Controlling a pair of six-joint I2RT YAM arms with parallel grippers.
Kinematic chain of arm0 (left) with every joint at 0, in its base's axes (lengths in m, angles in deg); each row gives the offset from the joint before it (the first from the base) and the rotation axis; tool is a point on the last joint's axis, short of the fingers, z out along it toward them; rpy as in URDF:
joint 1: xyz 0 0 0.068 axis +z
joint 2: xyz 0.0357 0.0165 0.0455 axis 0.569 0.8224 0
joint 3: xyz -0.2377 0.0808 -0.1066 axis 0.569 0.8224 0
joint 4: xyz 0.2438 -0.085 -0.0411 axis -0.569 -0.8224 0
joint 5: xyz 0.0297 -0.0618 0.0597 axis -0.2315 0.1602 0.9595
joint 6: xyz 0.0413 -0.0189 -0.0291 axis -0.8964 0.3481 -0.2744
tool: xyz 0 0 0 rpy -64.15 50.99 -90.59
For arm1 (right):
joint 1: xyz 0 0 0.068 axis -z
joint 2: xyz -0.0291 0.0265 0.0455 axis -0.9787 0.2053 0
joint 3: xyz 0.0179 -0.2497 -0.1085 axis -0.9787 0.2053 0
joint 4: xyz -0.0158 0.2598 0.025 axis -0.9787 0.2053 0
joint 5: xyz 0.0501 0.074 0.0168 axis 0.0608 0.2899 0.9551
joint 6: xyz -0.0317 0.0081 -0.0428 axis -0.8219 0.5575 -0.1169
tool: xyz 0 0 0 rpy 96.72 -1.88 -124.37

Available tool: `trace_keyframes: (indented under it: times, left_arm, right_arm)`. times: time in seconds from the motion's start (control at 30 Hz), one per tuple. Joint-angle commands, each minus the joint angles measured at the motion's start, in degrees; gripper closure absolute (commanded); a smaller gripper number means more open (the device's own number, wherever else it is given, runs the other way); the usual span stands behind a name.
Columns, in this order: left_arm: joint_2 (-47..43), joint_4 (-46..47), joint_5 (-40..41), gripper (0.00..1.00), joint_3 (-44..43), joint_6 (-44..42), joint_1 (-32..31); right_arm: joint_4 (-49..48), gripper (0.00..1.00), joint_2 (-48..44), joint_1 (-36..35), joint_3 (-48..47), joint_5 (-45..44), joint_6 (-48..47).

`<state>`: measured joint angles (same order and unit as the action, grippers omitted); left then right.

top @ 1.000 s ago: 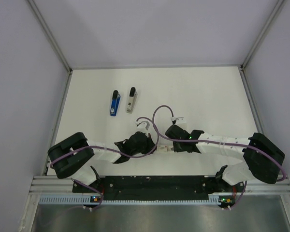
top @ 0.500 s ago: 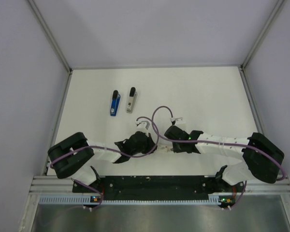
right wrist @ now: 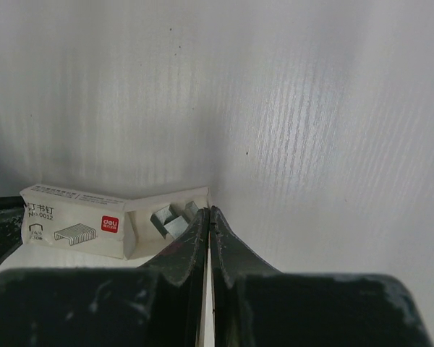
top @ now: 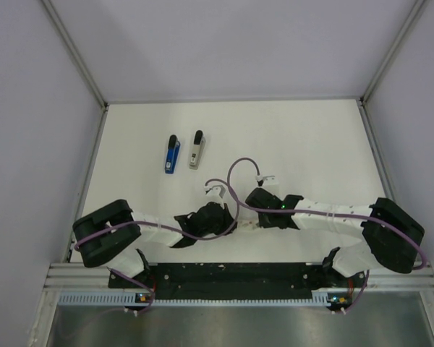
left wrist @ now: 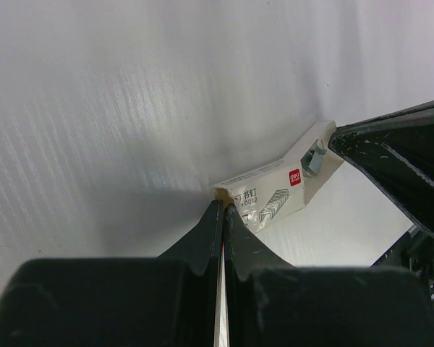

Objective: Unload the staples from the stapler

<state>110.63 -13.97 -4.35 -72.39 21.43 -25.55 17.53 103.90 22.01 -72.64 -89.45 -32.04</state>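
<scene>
We hold the left tool [left wrist: 223,208] and right tool [right wrist: 206,213] pinched shut, tips against opposite ends of the staple box [right wrist: 76,230] at the near middle of the counter [top: 296,137], while the blue stapler [top: 172,155] and grey stapler [top: 196,150] lie side by side far left.

The staple box [right wrist: 76,230] reads "No.0012" beside a red "deli" logo.

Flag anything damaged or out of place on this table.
The small white cardboard staple box, between the left gripper and right gripper, looks kinked mid-length. Its inner tray is pulled partly out, leaving silver staple strips exposed.
</scene>
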Motion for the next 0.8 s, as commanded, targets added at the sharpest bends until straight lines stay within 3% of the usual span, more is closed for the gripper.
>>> trace_keyframes:
  times: [0.0, 0.43, 0.77]
  left_arm:
    - [0.3, -0.4, 3.2, 1.00, -0.3, 3.4, -1.6]
    - [-4.8, -4.9, 13.8, 1.00, 1.7, 8.8, -3.8]
    - [-7.9, -5.4, 16.8, 1.00, 3.5, 11.7, -7.3]
  right_arm:
    - [-0.3, 1.00, 0.4, -1.4, -2.2, -1.3, 1.9]
    - [0.0, 1.00, -0.7, -4.4, -0.6, -1.2, 7.4]
    - [0.1, 1.00, -0.8, -5.9, -0.6, -2.0, 10.7]
